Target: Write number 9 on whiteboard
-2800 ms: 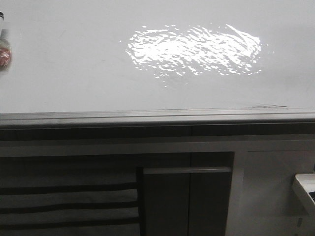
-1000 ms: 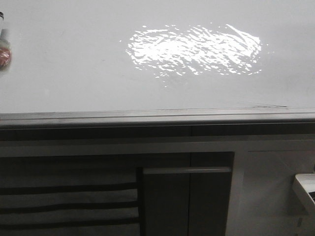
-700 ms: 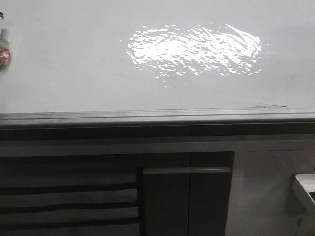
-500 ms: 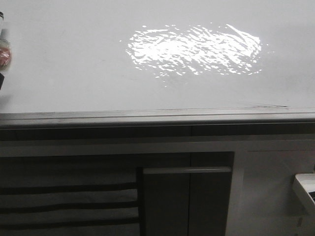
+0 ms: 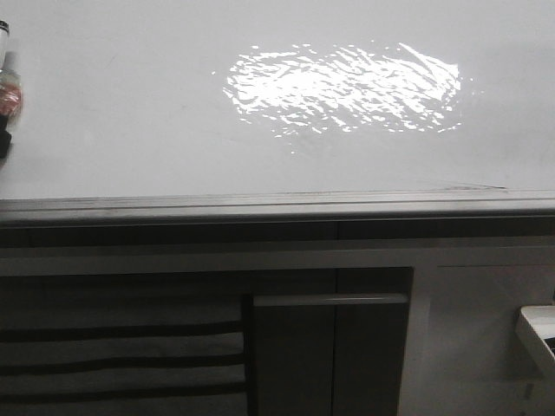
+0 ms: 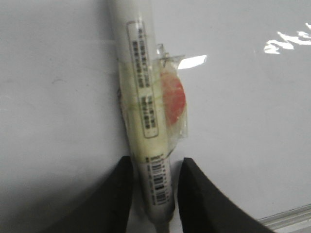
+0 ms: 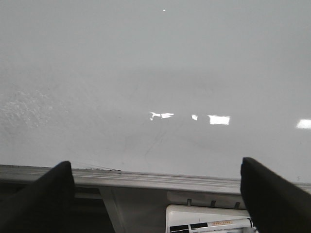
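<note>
Whiteboard (image 5: pixel 130 104): a big shiny white board that fills the top of the front view, with a bright patch of glare (image 5: pixel 342 87) on it.
Rail (image 5: pixel 277 206): a grey metal strip that runs along the bottom edge of the board.
Number 9: I cannot see any black mark on the board in these pictures.
Marker (image 6: pixel 146 121): a long white pen with a printed label, a barcode and a red spot under clear tape; it lies right up against the board.
Left tool (image 6: pixel 154 189): its two dark fingers are closed on the lower part of the marker; in the front view it shows only at the far left edge.
Right tool (image 7: pixel 158 194): its two dark fingers stand wide apart and hold nothing, down near the rail.
White tray (image 7: pixel 209 221): it sits below the rail and holds pens.
Cabinets (image 5: pixel 329 347): grey fronts under the board.
</note>
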Controlling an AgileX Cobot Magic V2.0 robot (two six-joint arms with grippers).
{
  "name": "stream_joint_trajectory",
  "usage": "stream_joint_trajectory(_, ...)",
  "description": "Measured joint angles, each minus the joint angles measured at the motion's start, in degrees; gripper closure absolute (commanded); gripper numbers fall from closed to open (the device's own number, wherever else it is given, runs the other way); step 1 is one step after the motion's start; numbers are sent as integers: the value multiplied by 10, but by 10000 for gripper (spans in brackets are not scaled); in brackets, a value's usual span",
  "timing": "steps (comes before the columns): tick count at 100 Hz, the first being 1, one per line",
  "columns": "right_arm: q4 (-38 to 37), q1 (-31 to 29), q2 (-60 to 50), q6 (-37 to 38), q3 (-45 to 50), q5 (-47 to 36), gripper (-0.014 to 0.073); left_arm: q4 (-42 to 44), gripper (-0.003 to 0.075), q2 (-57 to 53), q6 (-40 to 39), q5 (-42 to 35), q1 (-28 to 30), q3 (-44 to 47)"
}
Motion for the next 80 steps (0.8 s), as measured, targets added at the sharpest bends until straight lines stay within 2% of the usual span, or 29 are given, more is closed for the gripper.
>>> stream_joint_trajectory(55,0,0,0,0,-2,-11,-24,-2,714,1,1,-1,0,0)
stream_joint_trajectory(80,15,0,0,0,-54,15,-23,-15,741,-26,1,22,-2,0)
